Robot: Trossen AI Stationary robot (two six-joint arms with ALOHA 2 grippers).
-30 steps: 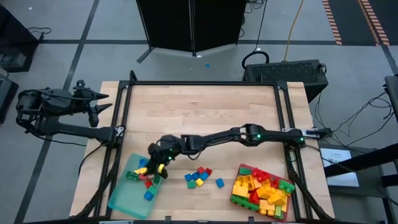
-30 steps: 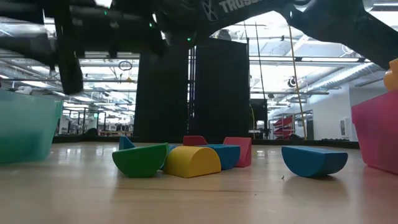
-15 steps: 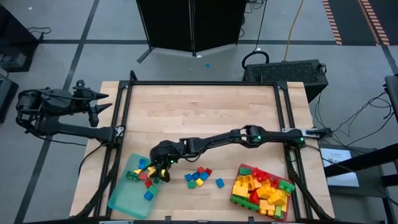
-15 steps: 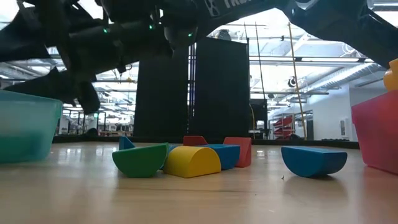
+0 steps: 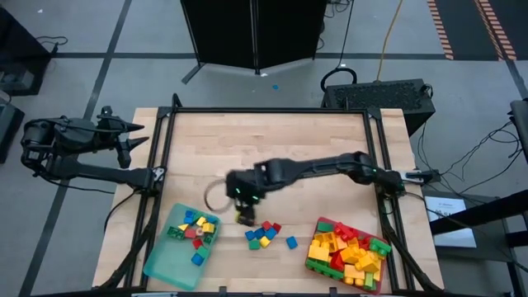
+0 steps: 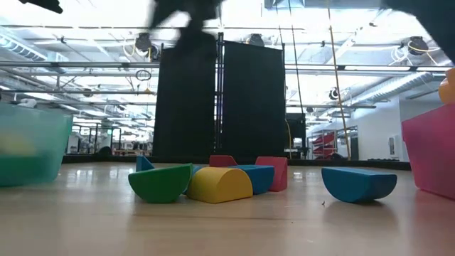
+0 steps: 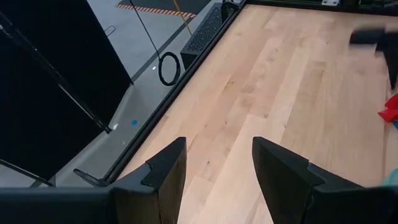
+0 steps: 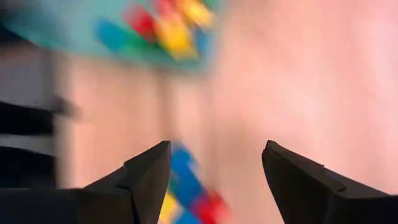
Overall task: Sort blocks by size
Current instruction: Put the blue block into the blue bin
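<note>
Several small blocks (image 5: pixel 264 234) lie loose on the wooden table, between the two trays; the low view shows them too (image 6: pixel 213 181). More small blocks (image 5: pixel 195 227) lie in the teal tray (image 5: pixel 169 262) at the near left. Larger blocks (image 5: pixel 348 250) fill the red tray (image 5: pixel 312 262) at the near right. My right gripper (image 5: pixel 244 218) hangs open and empty above the table, just left of the loose blocks (image 8: pixel 186 193). My left gripper (image 5: pixel 140 136) is open and empty, off the table's far left corner.
A black metal frame (image 5: pixel 272 110) runs around the table. Bare wood (image 5: pixel 272 148) covers the far half of the table. In the low view the teal tray (image 6: pixel 28 149) stands at the left and the red tray (image 6: pixel 430 160) at the right.
My right gripper has gone quickly from above the teal tray's far right end toward the table's right edge and now hangs beside the loose blocks. The loose blocks have stayed where they were.
</note>
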